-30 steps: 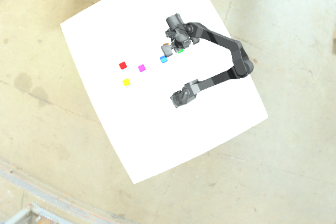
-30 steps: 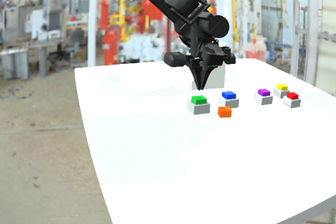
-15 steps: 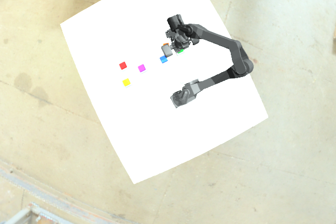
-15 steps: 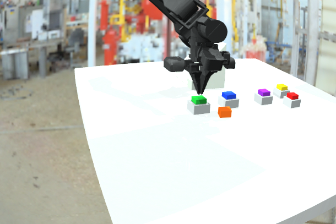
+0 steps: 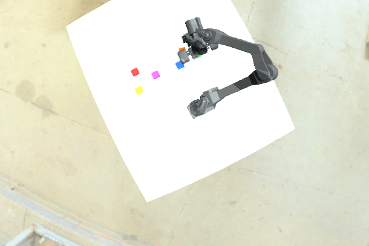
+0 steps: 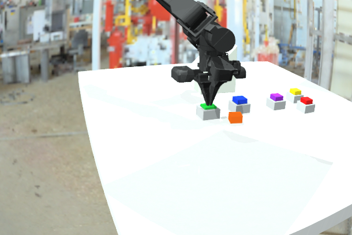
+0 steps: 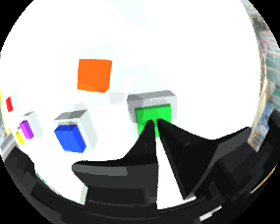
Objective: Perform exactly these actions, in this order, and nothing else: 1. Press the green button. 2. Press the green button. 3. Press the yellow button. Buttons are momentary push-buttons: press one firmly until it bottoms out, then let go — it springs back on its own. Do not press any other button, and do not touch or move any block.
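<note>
- The hand [image 6: 209, 102], pinched shut and empty, tips on the green button [image 6: 208, 106] at mid-frame.
- Drifting right risks nudging the orange block [image 6: 235, 117] or blue button [image 6: 239, 99].

The gripper [image 6: 209, 102], fingers closed together with nothing between them, stands tip-down on the green button [image 6: 208, 106], and the orange block [image 6: 235, 117] lies just beside that button's housing on its near right, with the blue button [image 6: 239, 99] just to the right, so the room on that side is tight. Farther right, the way along the white table [image 6: 152, 159] to the yellow button [image 6: 295, 91] passes the purple button [image 6: 276, 96], with the red button [image 6: 306, 100] just beside the yellow one. Left of the green button and across the near half of the table nothing stands in the way.
</note>
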`<state>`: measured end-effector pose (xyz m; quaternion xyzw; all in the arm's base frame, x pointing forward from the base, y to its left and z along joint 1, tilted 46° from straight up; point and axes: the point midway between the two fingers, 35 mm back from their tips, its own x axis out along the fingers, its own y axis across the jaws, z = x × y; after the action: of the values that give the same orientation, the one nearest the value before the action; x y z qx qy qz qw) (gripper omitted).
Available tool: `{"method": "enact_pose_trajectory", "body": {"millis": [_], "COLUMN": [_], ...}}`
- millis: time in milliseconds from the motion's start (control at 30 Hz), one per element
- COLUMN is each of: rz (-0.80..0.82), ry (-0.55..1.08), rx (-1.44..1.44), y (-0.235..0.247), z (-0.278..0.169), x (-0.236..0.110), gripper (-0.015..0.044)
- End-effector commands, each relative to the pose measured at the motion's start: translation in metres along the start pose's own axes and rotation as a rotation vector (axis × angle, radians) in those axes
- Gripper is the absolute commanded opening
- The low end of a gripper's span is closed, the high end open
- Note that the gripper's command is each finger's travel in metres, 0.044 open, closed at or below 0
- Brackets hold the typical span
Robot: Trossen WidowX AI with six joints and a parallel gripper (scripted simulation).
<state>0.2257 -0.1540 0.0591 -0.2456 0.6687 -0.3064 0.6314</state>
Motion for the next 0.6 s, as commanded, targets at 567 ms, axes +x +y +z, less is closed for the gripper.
{"method": "enact_pose_trajectory", "body": {"millis": [567], "rz": [-0.002], "ry": [0.003], "rx": [-0.007], "y": [0.000], "z": [-0.001], "x": [-0.033], "gripper": [0.0020]}}
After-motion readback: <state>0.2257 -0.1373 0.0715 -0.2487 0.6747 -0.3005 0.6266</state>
